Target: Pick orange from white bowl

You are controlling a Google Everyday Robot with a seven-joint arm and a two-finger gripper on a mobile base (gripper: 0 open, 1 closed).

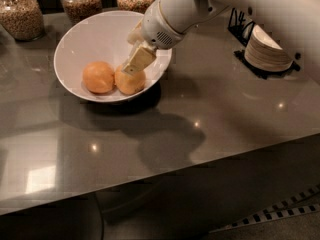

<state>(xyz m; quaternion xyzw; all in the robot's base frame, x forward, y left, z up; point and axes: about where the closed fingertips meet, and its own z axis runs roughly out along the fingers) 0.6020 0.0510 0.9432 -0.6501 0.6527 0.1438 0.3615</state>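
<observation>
The robot's pincer (134, 66) hangs inside the white bowl (90, 39) on the grey worktop (225, 109), its tip at the top of the orange (131, 83), which lies beside a brighter fruit (98, 77). The pincer is partly open.

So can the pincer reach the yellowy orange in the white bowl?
Probably yes. The pincer hangs inside the white bowl right over the yellowy orange, nothing covers it, and the brighter fruit sits beside it.

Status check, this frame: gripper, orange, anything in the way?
Gripper inside white bowl, at top of orange. Orange not yet lifted. Brighter fruit close beside it.
</observation>
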